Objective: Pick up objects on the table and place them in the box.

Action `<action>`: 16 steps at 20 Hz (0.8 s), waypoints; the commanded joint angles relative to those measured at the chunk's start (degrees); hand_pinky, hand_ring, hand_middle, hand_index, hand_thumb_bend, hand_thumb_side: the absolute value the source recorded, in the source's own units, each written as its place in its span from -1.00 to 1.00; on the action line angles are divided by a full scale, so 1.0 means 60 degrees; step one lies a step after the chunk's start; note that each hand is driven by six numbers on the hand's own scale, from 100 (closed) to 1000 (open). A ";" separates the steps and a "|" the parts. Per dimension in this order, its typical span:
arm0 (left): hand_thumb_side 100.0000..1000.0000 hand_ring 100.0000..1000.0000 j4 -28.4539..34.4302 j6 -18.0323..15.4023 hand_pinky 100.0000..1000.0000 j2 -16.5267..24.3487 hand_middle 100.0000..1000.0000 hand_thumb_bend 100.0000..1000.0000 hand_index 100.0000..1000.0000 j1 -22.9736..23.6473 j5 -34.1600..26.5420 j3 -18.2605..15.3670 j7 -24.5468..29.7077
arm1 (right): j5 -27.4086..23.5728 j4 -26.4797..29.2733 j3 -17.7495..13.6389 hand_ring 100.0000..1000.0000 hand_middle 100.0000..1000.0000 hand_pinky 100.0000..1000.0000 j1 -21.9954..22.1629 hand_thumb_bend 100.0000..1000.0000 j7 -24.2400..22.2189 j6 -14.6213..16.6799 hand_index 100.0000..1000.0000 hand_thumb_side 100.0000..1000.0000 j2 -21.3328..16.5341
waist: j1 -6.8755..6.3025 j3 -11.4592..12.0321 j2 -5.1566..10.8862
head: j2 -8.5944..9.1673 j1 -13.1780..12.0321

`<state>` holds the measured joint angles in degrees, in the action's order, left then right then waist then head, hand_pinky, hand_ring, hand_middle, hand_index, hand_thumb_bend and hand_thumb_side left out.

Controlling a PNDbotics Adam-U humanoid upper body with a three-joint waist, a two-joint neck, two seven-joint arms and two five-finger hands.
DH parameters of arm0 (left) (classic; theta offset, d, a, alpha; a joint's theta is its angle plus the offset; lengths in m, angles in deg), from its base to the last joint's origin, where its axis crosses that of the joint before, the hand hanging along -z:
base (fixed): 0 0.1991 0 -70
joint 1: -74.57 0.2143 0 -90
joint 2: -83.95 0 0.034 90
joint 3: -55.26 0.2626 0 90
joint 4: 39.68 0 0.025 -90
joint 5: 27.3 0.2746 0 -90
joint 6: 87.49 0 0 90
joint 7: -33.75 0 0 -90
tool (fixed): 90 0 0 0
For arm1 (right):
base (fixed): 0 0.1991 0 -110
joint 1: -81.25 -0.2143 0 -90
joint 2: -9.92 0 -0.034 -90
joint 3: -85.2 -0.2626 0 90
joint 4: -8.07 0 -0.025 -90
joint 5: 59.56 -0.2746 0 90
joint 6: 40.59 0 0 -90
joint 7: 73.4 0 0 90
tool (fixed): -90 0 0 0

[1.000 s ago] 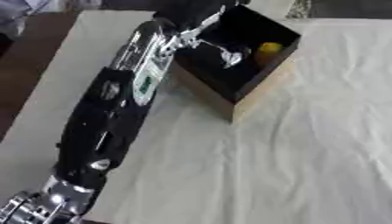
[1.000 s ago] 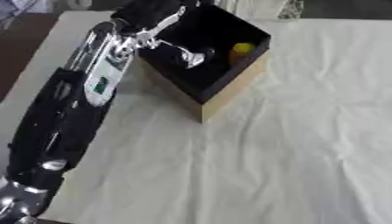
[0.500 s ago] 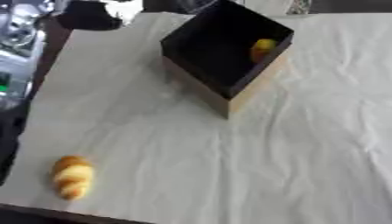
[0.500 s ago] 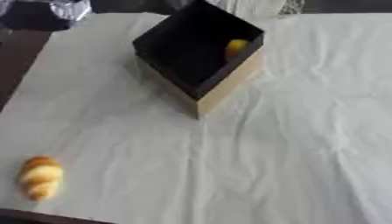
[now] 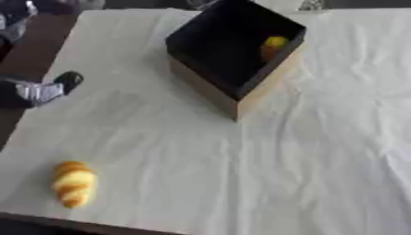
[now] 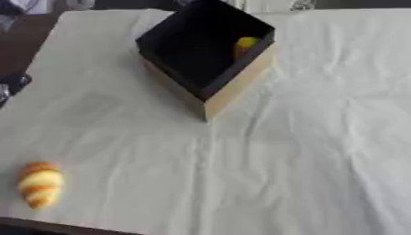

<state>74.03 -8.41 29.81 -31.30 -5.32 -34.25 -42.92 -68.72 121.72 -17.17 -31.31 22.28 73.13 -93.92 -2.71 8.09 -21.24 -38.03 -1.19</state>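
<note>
A box (image 5: 210, 87) with a black inside and cardboard walls stands open at the far middle of the table. A small yellow thing (image 5: 274, 43) lies inside it against the right wall. A golden croissant (image 5: 74, 183) rests on the white cloth near the front left corner. My left hand (image 5: 41, 90), black and silver, shows only at the left edge, well left of the box and above the croissant, touching neither. Blur hides how it is held. My right hand is in no view.
A white cloth (image 5: 305, 151) covers the table, wrinkled on the right. Bare dark tabletop (image 5: 32, 43) runs along the left side, and the front edge (image 5: 120, 227) cuts across the bottom left.
My left arm has pulled back from over the box to the left edge of the view. The croissant, hidden under the arm a second ago, now lies uncovered.
</note>
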 commanded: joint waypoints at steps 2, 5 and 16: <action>-0.18 0.66 0.0146 -0.0766 0.73 0.0892 0.56 -0.25 0.81 0.0852 -0.0088 -0.0289 0.0137 | 0.0117 0.0156 -0.0140 0.79 0.39 0.81 -0.0028 -1.00 0.0068 0.0001 0.57 -0.68 -0.0325 | 0.0017 0.0057 0.0140 | -0.0021 0.0045; -0.20 0.69 0.0146 -0.1041 0.74 0.0916 0.59 -0.19 0.82 0.1612 0.0065 -0.0525 0.0425 | 0.0156 0.0156 -0.0175 0.79 0.39 0.80 0.0010 -1.00 0.0107 0.0014 0.57 -0.68 -0.0352 | 0.0027 0.0092 0.0128 | 0.0007 0.0101; -1.00 0.75 0.0146 -0.1315 0.78 0.0665 0.64 0.17 0.84 0.2894 0.0860 -0.0787 0.1673 | 0.0280 0.0156 -0.0207 0.79 0.39 0.81 0.0152 -1.00 0.0196 0.0013 0.56 -0.66 -0.0364 | 0.0062 0.0227 0.0148 | 0.0081 0.0328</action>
<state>74.20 -16.35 32.81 -13.92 -0.82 -37.93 -33.86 -67.27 121.72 -17.84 -30.00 23.27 73.15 -94.31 -2.34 9.38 -21.48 -38.01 0.69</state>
